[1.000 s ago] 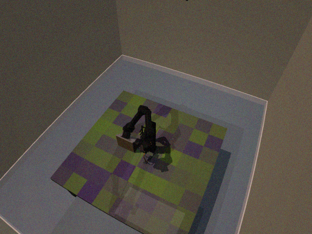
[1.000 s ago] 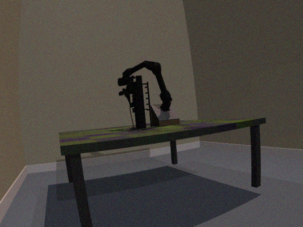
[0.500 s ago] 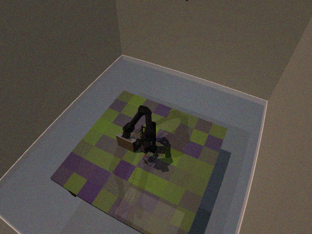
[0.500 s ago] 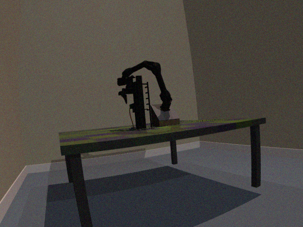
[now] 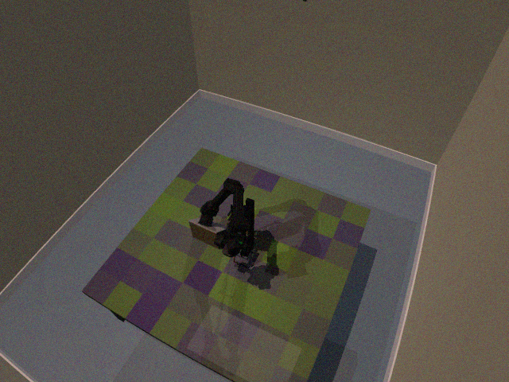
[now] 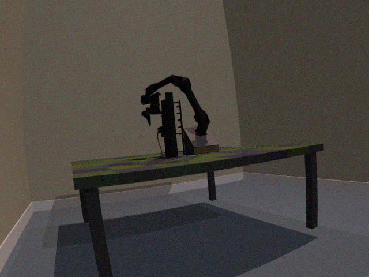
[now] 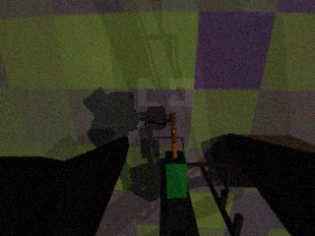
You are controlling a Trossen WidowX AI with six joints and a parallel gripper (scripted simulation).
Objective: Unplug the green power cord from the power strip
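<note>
Checkerboard surface (image 5: 164,255) (image 6: 125,175) up front, carrying an upright black power strip (image 6: 170,128). On the strip's left side sits the green plug (image 6: 161,130) (image 7: 176,180), orange cord (image 6: 158,143) (image 7: 173,135) hanging below; how deep it's seated, I can't tell. Above it, the claw (image 6: 154,122) (image 7: 176,140) stands wide, holding nothing. A tan wall (image 6: 119,59) rises beyond.

Green plug (image 7: 176,180), orange cord (image 7: 173,135) (image 6: 159,143), green-and-purple checkered tabletop (image 5: 162,252) (image 6: 98,167).
</note>
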